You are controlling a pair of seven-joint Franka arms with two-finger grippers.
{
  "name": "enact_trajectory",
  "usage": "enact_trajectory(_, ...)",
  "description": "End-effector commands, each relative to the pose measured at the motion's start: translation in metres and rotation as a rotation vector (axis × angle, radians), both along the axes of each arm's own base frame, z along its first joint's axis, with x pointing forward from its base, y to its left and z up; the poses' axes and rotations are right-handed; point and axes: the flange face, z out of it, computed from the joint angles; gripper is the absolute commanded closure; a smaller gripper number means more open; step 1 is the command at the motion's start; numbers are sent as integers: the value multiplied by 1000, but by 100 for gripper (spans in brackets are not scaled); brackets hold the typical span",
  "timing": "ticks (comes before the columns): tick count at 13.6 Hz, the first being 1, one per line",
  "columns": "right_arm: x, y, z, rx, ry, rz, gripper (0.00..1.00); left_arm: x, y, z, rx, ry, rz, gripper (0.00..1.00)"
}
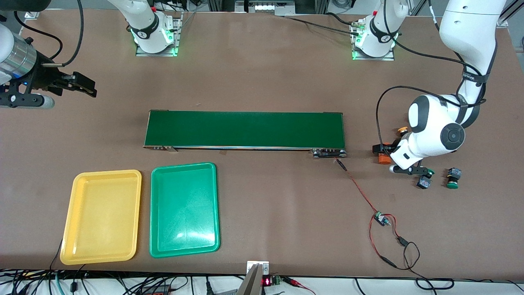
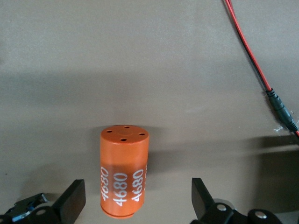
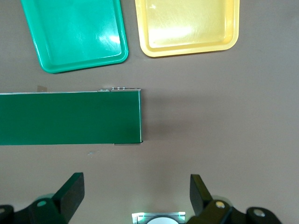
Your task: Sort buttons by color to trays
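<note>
- Your green-capped push-button switches with black bodies sit on the brown counter toward the left arm's end: one (image 1: 452, 178) free-standing, one (image 1: 424, 181) just beside the left gripper.
- A yellow-orange cap (image 1: 403, 130) peeks out by the left arm.
- Both shallow plastic trays, yellow (image 1: 65, 229) and green (image 1: 154, 229), hold nothing; they lie side by side, nearer the front camera than the long dark-green conveyor belt (image 1: 245, 129).
- Your left gripper (image 2: 133, 200) has its fingers (image 2: 70, 201) spread wide around an orange cylinder with white print (image 2: 124, 177) lying on its side, not touching it.
- Your right gripper (image 3: 135, 196) waits, fingers wide apart, holding nothing.
</note>
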Motion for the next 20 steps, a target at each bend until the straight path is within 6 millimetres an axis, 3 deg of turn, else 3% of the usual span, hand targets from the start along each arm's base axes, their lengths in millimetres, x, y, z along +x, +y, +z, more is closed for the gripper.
enact_trajectory(1, -7, 2, 3, 13, -2, -9, 0, -8, 1, -3, -16, -26, -63, 0)
enact_trajectory(5, -4, -1, 0, 14, -8, -14, 0, -6, 10, -26, -17, -53, -93, 0)
enact_trajectory(9, -3, -4, 6, 13, -19, -20, 0, -8, 10, -31, -20, -44, -107, 4)
enact_trajectory(10, -2, -5, 5, 12, -22, -21, 0, -9, 10, -33, -21, -41, -108, 13)
enact_trajectory(11, -1, -5, 5, 11, -30, -21, 0, -9, 11, -33, -21, -39, -107, 36)
enact_trajectory(13, -1, -5, 6, 11, -31, -21, 0, -9, 20, -33, -21, -37, -95, 64)
enact_trajectory(16, -1, -5, 6, 10, -34, -22, 0, -8, 29, -33, -29, -43, -131, 89)
enact_trajectory(18, 0, -7, 5, 7, -35, -25, 0, -4, 28, -23, -32, -58, -159, 98)
enact_trajectory(20, 1, -16, 6, 2, -36, -40, 0, 2, 3, 0, -50, -55, -206, 100)
